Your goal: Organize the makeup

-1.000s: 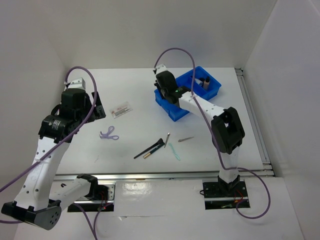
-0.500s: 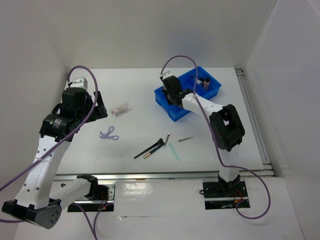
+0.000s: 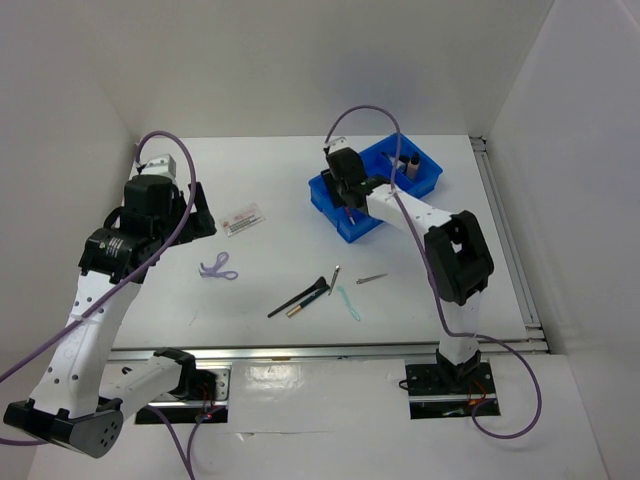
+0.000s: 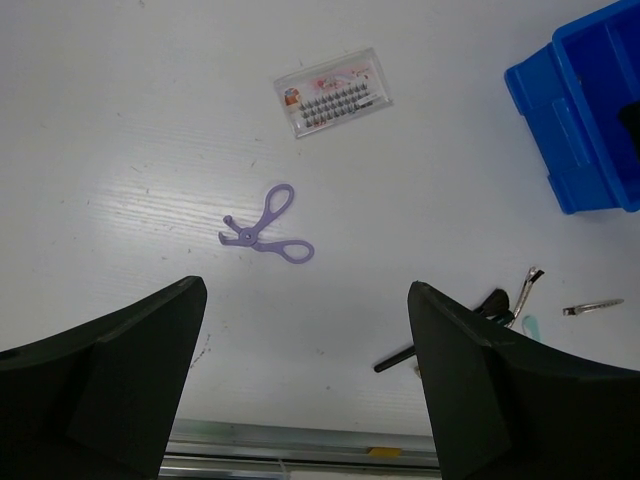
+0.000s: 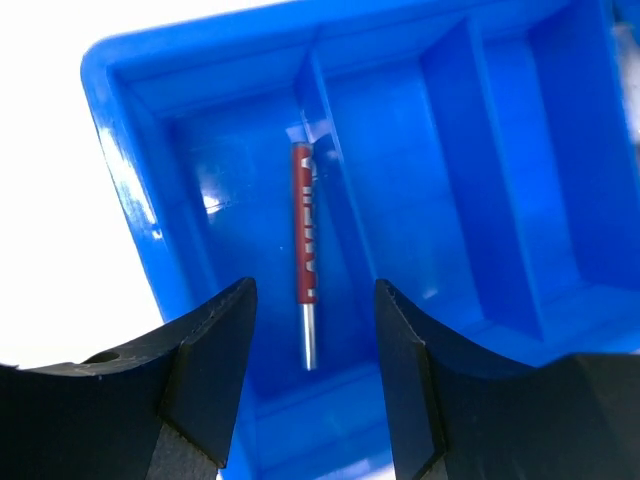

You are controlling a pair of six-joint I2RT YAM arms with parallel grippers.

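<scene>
The red pencil (image 5: 303, 255) lies alone in the end compartment of the blue tray (image 5: 120, 150). My right gripper (image 5: 313, 300) hangs open just above it, holding nothing; it also shows in the top view (image 3: 347, 190). A beige black-capped bottle (image 3: 408, 163) lies in the tray's far end. On the table are the white red-printed card (image 4: 332, 92), lilac scissors (image 4: 265, 228), black brushes (image 3: 300, 296) and teal tool (image 3: 348, 303). My left gripper (image 4: 305, 300) is open and empty, high above the table near the scissors.
Two thin metal clips (image 3: 372, 279) (image 3: 335, 272) lie beside the brushes. The blue tray (image 3: 335, 225) stands at the back right. White walls close in the left, back and right; a metal rail (image 3: 330, 352) runs along the near edge.
My right gripper has shifted a little to the right over the tray. The left arm has not moved.
</scene>
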